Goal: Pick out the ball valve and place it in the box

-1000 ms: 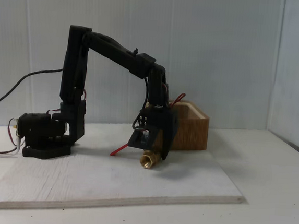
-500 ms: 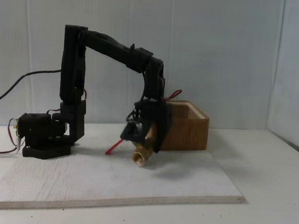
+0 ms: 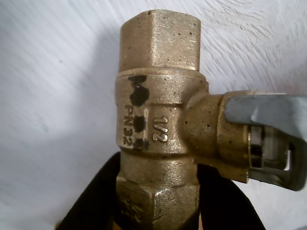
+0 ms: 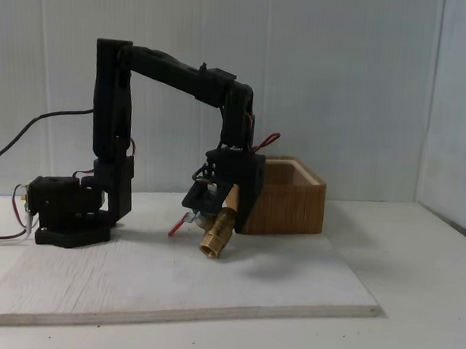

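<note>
Pincer clamped on the ball valve, black fingers pressing either side of the brass body's lower end in the wrist view. Held low, still at the pale board on the worktop, brass end tilted downward, red lever trailing to the left in the fixed view (probably gripped by the body because the lever is too thin to hold firmly). Carried just left of the box, not yet above its open top. Next judged: more height, then across over the rim.
</note>
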Tool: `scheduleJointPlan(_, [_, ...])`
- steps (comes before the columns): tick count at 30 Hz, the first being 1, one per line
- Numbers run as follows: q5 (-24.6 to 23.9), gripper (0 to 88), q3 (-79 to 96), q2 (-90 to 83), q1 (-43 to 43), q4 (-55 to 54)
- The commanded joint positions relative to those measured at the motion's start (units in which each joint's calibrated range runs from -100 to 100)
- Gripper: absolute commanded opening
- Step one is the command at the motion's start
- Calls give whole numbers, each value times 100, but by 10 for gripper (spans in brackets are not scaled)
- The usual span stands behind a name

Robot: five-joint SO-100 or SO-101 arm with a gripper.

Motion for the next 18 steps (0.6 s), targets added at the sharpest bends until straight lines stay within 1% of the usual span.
scheduleJointPlan(1, [-21,50,-342,-313,-9,66])
scheduleJointPlan(10, [-5,47,73,-161,50,-29])
scheduleJointPlan(18, [-16,46,172,551,220,-1433])
